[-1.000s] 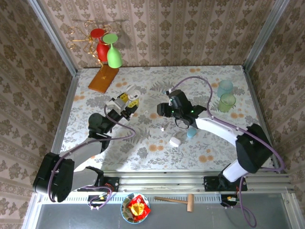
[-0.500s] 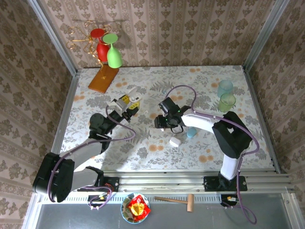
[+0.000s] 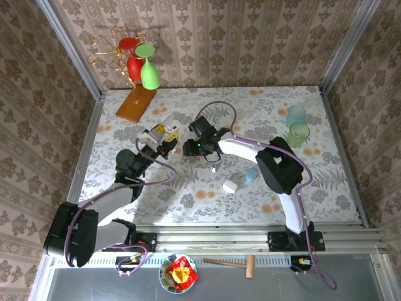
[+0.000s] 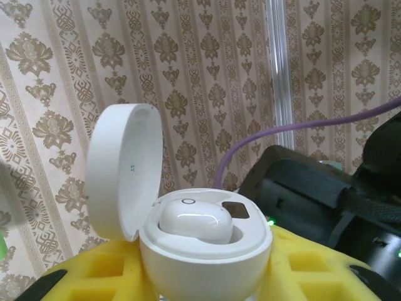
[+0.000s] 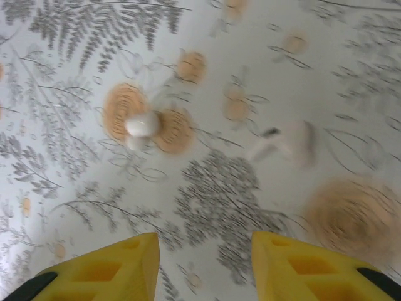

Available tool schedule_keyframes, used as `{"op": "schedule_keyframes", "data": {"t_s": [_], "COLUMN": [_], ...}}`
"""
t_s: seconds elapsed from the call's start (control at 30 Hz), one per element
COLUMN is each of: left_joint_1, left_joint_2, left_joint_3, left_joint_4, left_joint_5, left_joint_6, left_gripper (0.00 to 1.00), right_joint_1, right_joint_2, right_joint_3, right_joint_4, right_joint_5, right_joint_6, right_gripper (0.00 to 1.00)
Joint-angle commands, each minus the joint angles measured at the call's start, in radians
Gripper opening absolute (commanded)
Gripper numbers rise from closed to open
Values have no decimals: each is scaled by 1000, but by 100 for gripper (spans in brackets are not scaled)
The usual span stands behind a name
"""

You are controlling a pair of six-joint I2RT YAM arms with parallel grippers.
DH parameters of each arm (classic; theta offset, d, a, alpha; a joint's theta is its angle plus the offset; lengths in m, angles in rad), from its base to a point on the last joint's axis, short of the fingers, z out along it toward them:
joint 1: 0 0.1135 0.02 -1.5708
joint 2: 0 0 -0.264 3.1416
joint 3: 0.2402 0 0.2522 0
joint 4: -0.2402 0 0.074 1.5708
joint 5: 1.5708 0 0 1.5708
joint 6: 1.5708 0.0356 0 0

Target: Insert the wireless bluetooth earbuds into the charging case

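left hand (image 3: 166, 133) clamps the charging case (image 4: 203, 263) from both sides, lid tipped back and mouth up, so the seated earbud (image 4: 195, 222) stays put and a second can drop in. the loose earbud (image 5: 143, 124) lies near the middle of the table (image 3: 313, 188). the right hand (image 5: 203, 241) hovers just short of it, fingers apart and empty, probably lining up a pick.

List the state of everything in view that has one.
left gripper, shut on the charging case
right gripper, open, empty, above the table
charging case, lid open
earbud, seated in one socket of the case; other socket empty
white bit, loose on the table, likely the second earbud
green cups, upright
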Motion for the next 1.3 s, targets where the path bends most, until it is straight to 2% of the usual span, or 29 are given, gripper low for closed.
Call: {"op": "schedule_keyframes", "data": {"t_s": [0.0,0.23,0.4,0.63,0.97,1.1,1.27], "left_joint_1": [11,13,12,13,13,12,11], "left_joint_2": [-31,-94,-138,-177,-188,-184,-188], "left_joint_3": [-7,-10,-19,-22,-27,-24,-19], "left_joint_4": [30,-26,-59,-93,-100,-96,-95], "left_joint_5": [-18,-13,-23,-29,-27,-21,-16], "left_joint_6": [-23,-20,-18,-9,-6,-11,-14], "left_gripper": [22,22,22,22,22,22,22], "right_joint_1": [9,28,48,82,137,137,137], "right_joint_2": [71,237,327,408,471,472,434], "right_joint_3": [98,340,490,611,703,703,676], "right_joint_4": [-41,-113,-194,-304,-418,-430,-409], "right_joint_5": [-56,-71,45,177,318,330,322], "right_joint_6": [-17,-43,-96,-170,-266,-262,-266], "right_gripper": [42,43,45,46,39,31,30]}}
